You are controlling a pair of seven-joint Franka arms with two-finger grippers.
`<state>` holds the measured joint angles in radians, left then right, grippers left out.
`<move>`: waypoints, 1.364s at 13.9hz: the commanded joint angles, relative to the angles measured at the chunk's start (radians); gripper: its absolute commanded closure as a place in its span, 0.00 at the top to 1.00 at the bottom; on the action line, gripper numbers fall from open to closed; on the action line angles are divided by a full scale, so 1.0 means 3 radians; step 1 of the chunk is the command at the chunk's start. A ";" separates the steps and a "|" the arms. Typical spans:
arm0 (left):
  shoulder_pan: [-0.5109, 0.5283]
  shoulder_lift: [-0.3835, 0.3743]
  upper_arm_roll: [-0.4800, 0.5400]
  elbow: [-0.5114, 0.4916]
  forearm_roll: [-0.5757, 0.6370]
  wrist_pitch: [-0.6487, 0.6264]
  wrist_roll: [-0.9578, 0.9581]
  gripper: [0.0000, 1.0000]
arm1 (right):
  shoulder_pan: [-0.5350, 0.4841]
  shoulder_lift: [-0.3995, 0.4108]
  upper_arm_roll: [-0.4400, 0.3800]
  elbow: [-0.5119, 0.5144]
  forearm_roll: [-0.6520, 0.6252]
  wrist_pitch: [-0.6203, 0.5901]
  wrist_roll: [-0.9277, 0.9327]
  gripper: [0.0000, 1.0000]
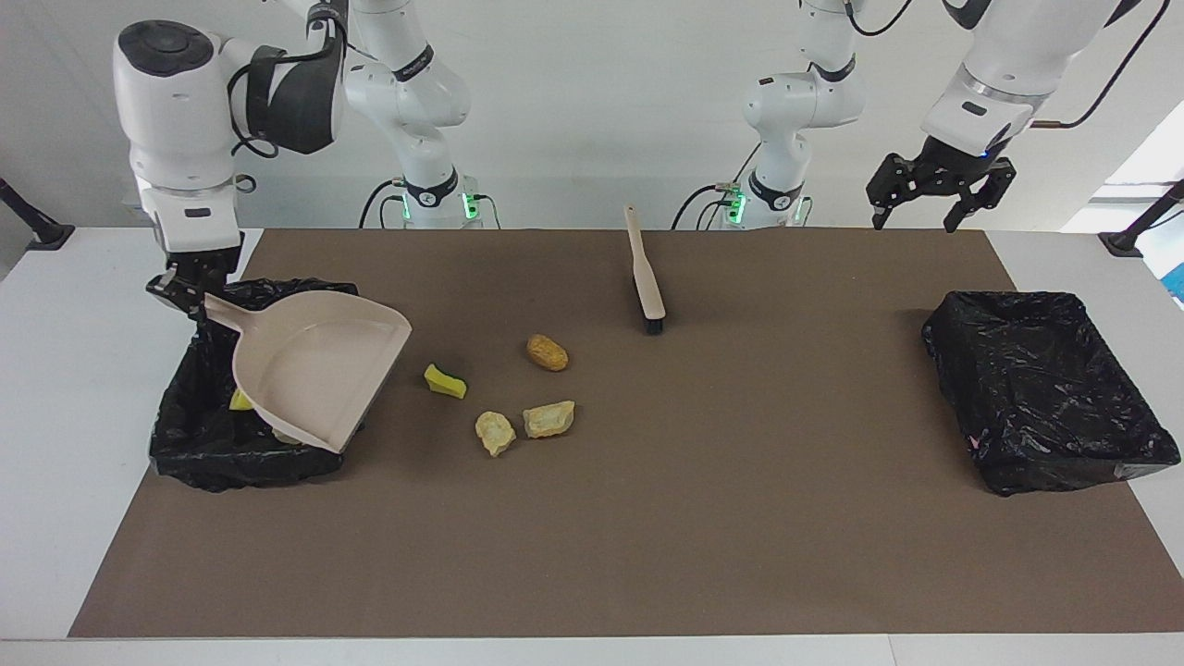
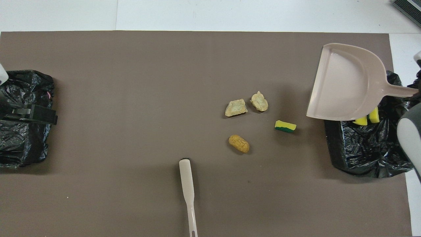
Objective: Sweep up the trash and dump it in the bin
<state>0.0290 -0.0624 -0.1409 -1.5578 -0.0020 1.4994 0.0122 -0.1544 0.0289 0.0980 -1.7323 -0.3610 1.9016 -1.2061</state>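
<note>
**Between dumps: pan empty over bin, four pieces left on mat**

Step in hand, as I read it: one load is dumped, next sweep not started. Right gripper [image 1: 190, 294] is pinched on the handle of the dustpan [image 1: 314, 375], held in the air over the bin [image 1: 190, 444] at the right arm's end of the table, its mouth tilted toward the mat. The pan looks empty. Yellow sponge bits [image 2: 365, 118] show in that bin beside the pan; other pieces there may be hidden under it.

Trash left on the mat [image 1: 647, 518]: sponge wedge [image 1: 445, 381] nearest the bin, brown lump [image 1: 547, 352], and two beige lumps [image 1: 524, 425] just beside each other, farther from the robots than the brown one. All near mid-table, toward the right arm's end.

Left gripper [image 1: 934, 190] has its fingers spread and holds nothing, raised over the left arm's end of the table near the second bin [image 1: 1045, 388], which looks empty. Brush [image 1: 645, 273] lies untouched on the mat, handle toward the robots, bristles pointing at the trash.

Next move probably calls for setting the pan down on the mat, and the left arm taking the brush handle. Lumps may roll past the lip.

Surface: brown mat on a white table. Room: plain white wall, arm bases with green lights, a dark stand at each table end.
</note>
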 commanded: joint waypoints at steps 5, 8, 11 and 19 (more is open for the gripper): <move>-0.0051 0.0116 0.0163 0.0197 -0.0131 -0.0094 0.0108 1.00 | 0.0580 0.0185 -0.0005 -0.0034 0.0441 0.0007 0.1792 0.00; -0.0005 0.0095 0.0178 0.0202 -0.0162 -0.0100 0.0113 1.00 | 0.0851 0.0317 -0.0005 0.0011 0.0457 0.0017 0.2683 0.00; 0.0001 0.0090 0.0173 0.0197 -0.0208 -0.0130 0.0108 1.00 | 0.1148 0.0491 0.0000 0.0098 0.0482 0.0048 0.3649 0.00; -0.0132 0.0095 0.0189 0.0197 -0.0208 -0.0115 0.0103 1.00 | 0.2195 0.1380 0.0001 0.0823 0.0805 0.0078 0.5536 0.00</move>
<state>0.0243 -0.0372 -0.0973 -1.5201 -0.0574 1.4830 0.0372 0.4442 0.3343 0.1050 -1.6053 -0.1320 1.9244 0.3244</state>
